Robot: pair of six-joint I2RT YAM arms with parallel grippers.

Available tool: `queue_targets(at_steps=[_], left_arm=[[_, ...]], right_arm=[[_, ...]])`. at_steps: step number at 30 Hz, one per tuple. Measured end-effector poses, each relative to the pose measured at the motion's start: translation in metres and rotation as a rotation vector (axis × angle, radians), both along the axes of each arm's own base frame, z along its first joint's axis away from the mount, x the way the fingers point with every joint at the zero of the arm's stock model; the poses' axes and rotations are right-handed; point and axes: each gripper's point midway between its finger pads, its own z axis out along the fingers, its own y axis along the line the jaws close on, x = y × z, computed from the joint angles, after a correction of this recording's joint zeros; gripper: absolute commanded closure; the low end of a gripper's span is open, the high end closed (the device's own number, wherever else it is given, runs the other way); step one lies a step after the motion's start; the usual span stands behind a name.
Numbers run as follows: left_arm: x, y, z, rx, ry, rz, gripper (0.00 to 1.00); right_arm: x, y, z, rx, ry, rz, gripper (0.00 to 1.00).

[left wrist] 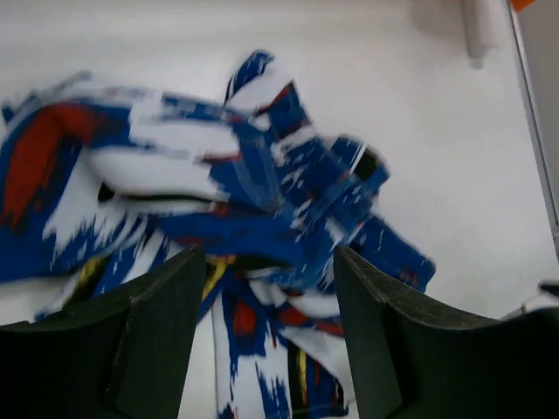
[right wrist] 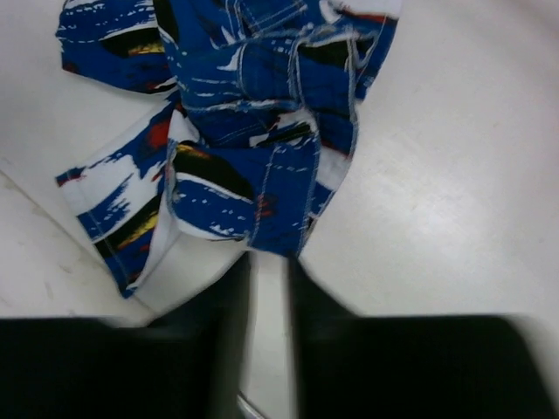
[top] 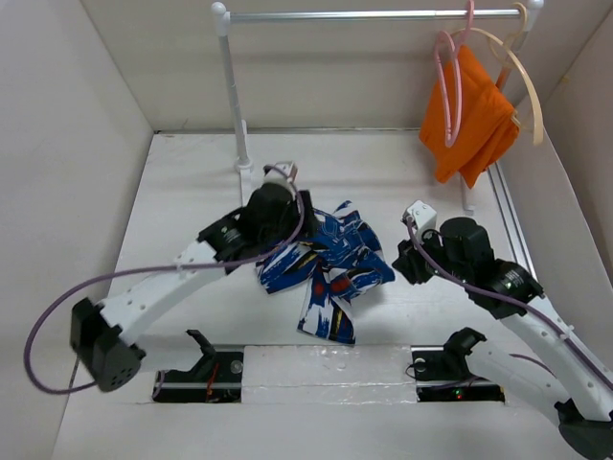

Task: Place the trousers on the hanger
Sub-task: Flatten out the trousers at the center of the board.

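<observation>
My left gripper [left wrist: 269, 262] is released. Its two dark fingers [left wrist: 157, 332] stand wide apart, high over the trousers [left wrist: 253, 192], and blue patterned cloth shows in the gap between them. My right gripper [right wrist: 268, 266] is nearly clenched, with only a narrow slit left. The trousers lie on the desk, clear of its tips.

The trousers lie crumpled around the middle of the desk [top: 172, 211], somewhat toward its near edge, between my two arms. The hanger [top: 459, 96] hangs on the rail [top: 374, 14] above the desk's far right corner. It is pressed against the orange cloth [top: 474, 120], which is draped on the cream hanger [top: 533, 91] just beside it. The rail's white post [top: 233, 86] stands at the far edge behind my left arm.
</observation>
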Motion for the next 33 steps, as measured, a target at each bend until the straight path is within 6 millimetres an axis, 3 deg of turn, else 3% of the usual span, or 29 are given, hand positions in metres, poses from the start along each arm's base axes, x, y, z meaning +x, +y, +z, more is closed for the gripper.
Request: queue_targets(at_steps=[2, 3, 7, 9, 10, 13, 19, 21, 22, 23, 25, 26, 29, 31, 33], left_arm=[[-0.035, 0.023, -0.029, -0.005, 0.065, 0.032, 0.44], [-0.057, 0.026, -0.042, -0.009, 0.100, 0.029, 0.44], [-0.153, 0.007, -0.095, -0.026, 0.261, -0.122, 0.34], [-0.178, 0.004, -0.119, -0.030, 0.361, -0.134, 0.32], [-0.186, 0.011, -0.143, 0.033, 0.393, -0.138, 0.32], [-0.194, 0.014, -0.178, 0.107, 0.473, -0.106, 0.29], [-0.196, 0.000, -0.221, 0.202, 0.541, -0.114, 0.31], [-0.193, -0.018, -0.217, 0.166, 0.535, -0.140, 0.42], [-0.193, -0.025, -0.220, 0.167, 0.531, -0.151, 0.60], [-0.192, -0.030, -0.221, 0.165, 0.528, -0.155, 0.71], [-0.191, -0.033, -0.227, 0.172, 0.523, -0.155, 1.00], [-0.190, -0.033, -0.227, 0.168, 0.524, -0.150, 1.00], [-0.186, -0.025, -0.223, 0.173, 0.515, -0.126, 1.00], [-0.178, -0.007, -0.214, 0.185, 0.498, -0.077, 1.00], [-0.163, 0.016, -0.191, 0.154, 0.461, -0.004, 1.00]], right_arm=[[-0.007, 0.001, -0.012, 0.006, 0.021, 0.020, 0.26], [-0.011, 0.000, -0.020, 0.005, 0.040, 0.025, 0.21], [-0.022, 0.000, -0.058, -0.017, 0.126, 0.042, 0.19], [-0.023, 0.003, -0.068, -0.018, 0.151, 0.053, 0.17], [-0.023, 0.003, -0.078, -0.040, 0.186, 0.052, 0.17], [-0.015, 0.010, -0.088, -0.055, 0.212, 0.063, 0.16], [0.002, 0.022, -0.097, -0.055, 0.209, 0.083, 0.24], [0.008, 0.023, -0.103, -0.061, 0.210, 0.083, 0.46], [0.009, 0.022, -0.107, -0.062, 0.218, 0.081, 0.54], [0.010, 0.021, -0.111, -0.064, 0.228, 0.079, 0.70], [0.011, 0.018, -0.115, -0.068, 0.238, 0.075, 0.86], [0.013, 0.016, -0.115, -0.069, 0.236, 0.069, 1.00], [0.017, 0.010, -0.109, -0.072, 0.207, 0.047, 1.00], [0.023, 0.002, -0.098, -0.073, 0.170, 0.018, 1.00], [0.029, -0.009, -0.078, -0.076, 0.125, -0.028, 1.00]])
